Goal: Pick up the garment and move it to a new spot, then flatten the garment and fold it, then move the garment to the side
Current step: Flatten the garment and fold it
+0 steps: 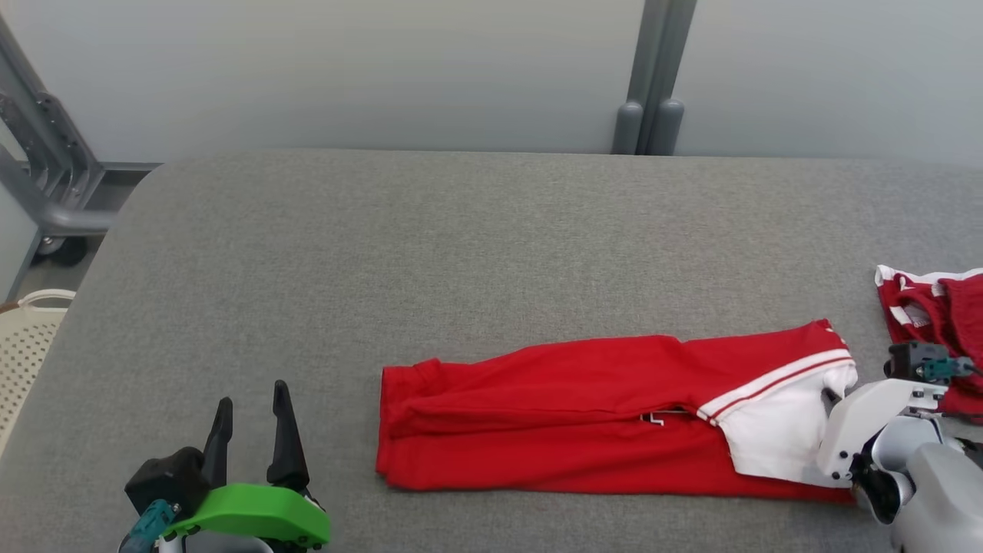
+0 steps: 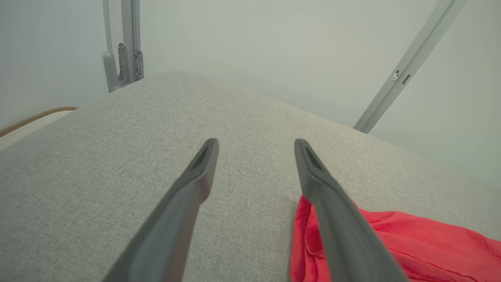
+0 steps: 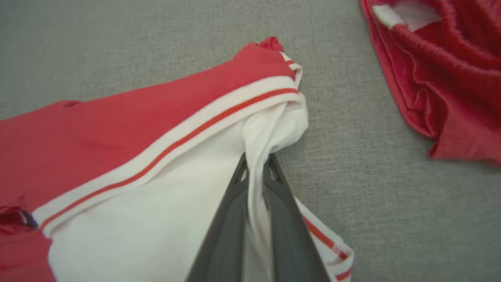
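Your garment (image 1: 584,407) lies as a long red strip across the near right part of the grey surface (image 1: 461,230). Its white panel (image 1: 776,430), edged with a red-and-white band, is at the right end. The right tool (image 3: 256,162) is closed nearly all the way on a thin pinch of that white cloth, which bunches up between its two fingers. The left tool (image 1: 249,430) sits at the near left, close to the garment's left end, fingers spread wide and holding nothing.

Watch the pinch first. It looks like a small gather of the top layer, so a hard pull could peel that layer open and spoil the fold, or the cloth could slide out. With one end held, the long red part would likely drag and wrinkle behind. A second red piece (image 1: 933,307) lies near on the right. If you carry that way, you may snag it or drop the garment on top of it.
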Controlling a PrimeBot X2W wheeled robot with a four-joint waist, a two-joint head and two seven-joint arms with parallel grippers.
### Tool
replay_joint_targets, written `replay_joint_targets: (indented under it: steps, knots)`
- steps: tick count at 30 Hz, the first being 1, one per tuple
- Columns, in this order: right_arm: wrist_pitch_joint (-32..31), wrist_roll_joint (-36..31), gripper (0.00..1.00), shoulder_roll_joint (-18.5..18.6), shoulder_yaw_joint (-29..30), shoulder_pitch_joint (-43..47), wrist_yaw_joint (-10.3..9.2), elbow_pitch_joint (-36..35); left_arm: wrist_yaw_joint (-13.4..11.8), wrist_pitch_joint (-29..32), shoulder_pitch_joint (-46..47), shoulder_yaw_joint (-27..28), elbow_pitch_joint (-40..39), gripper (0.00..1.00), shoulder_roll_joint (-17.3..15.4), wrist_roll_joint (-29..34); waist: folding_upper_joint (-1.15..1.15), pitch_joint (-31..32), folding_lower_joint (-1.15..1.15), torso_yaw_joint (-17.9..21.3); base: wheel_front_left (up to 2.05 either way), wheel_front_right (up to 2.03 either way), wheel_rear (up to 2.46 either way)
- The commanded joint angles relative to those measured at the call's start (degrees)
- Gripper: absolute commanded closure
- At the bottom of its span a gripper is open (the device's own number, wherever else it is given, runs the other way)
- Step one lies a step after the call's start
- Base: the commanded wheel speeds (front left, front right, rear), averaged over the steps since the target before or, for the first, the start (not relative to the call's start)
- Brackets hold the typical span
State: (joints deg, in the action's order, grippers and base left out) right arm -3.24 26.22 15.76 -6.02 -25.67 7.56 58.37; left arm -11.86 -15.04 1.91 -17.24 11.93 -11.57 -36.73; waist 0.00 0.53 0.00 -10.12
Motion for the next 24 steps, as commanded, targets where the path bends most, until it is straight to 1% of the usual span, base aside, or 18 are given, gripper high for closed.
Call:
replay_joint_targets:
  steps: [1,2,6,12,18,24]
  knots:
    - [0.5,0.5,1.0,1.1,0.1,-0.7,-0.14,-0.5,-0.1,-0.1,-0.7,0.1,-0.1,0.0,0.0,-0.1,0.0,0.4,0.0,1.8,0.0,0.0,0.0]
    - [0.6,1.2,1.0,2.1,-0.2,-0.8,-0.13,-1.6,-0.1,-0.1,-0.9,0.2,-0.2,0.0,0.1,-0.2,0.0,0.6,0.0,3.1,0.0,0.0,0.0]
    - [0.6,3.3,1.0,4.4,-0.1,-1.4,-0.12,-4.4,0.0,-0.1,-1.2,0.5,-0.4,0.0,0.4,-0.2,0.0,0.7,0.0,5.6,0.0,0.0,0.0]
    - [-0.9,7.4,1.0,6.2,-0.6,-0.4,-0.12,-11.5,0.0,-0.1,-1.2,0.7,-0.4,0.0,0.7,0.1,0.0,0.8,0.0,8.2,0.0,0.0,0.0]
    - [-3.8,11.4,1.0,5.3,-2.5,2.6,-0.08,-22.1,0.3,-0.1,-1.1,0.7,0.0,0.0,0.8,0.3,0.0,0.9,0.0,8.9,0.0,0.0,0.0]
    - [-6.6,12.1,1.0,3.3,-4.4,6.4,-0.07,-33.3,0.7,-0.1,-0.4,0.2,0.2,0.0,0.7,0.5,0.0,1.2,0.0,8.1,0.0,0.0,0.0]
